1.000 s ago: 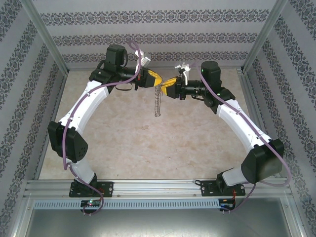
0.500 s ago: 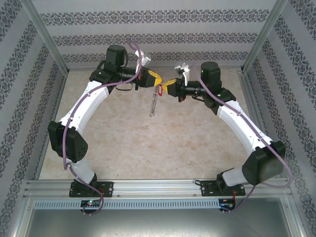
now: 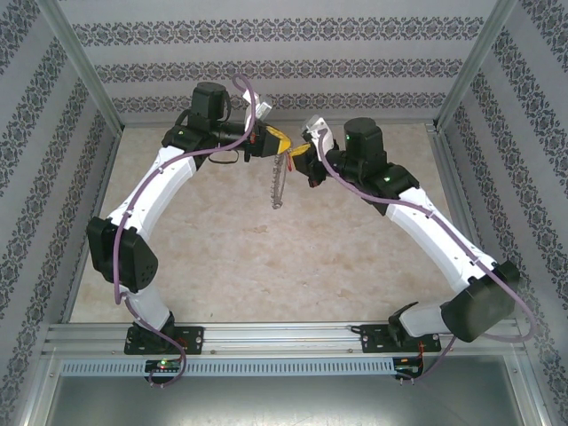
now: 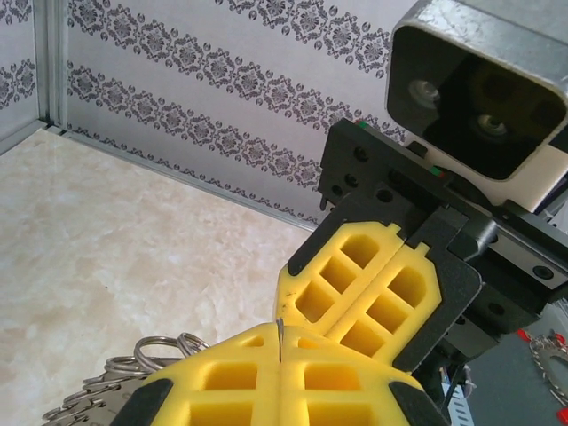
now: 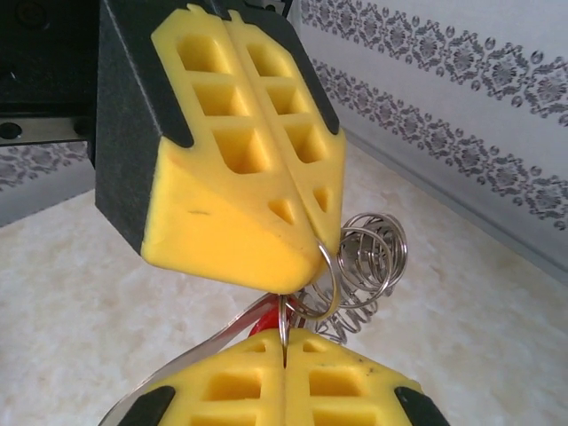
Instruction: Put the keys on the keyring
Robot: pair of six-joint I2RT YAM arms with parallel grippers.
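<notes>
From above, the two arms arch in from either side and meet near the 12 o'clock end of the table (image 3: pixel 222 257). The left gripper (image 3: pixel 283 146) comes in from 9 o'clock and the right gripper (image 3: pixel 294 156) from 3 o'clock, their yellow tips almost touching. The keyring (image 3: pixel 278 186) dangles from that meeting point as a floppy silvery strand trailing toward 6 o'clock, above the marbled tabletop.

On the left wrist camera, the left gripper (image 4: pixel 280 337) sits at 6 o'clock with its fingers clenched tight, a thin sliver of metal pinched in the seam. The right gripper (image 4: pixel 324 318) slants in from 2 o'clock, its tips right against the left one's, its fingers pressed together too. A bunch of the keyring's (image 4: pixel 133 368) small rings spills out at 8 o'clock, beside the left fingers.

On the right wrist camera, the right gripper (image 5: pixel 284 355) is at 6 o'clock, clamped shut. A thin metal edge stands in its seam, and the key (image 5: pixel 260 325) shows its red head just at 11 o'clock of that seam. The left gripper (image 5: pixel 311 244) hangs down from 12 o'clock, closed on the keyring (image 5: pixel 368 257). One wire loop curls out of its tip, and a coil of rings hangs behind at 3 o'clock. The two sets of tips are nearly touching.
</notes>
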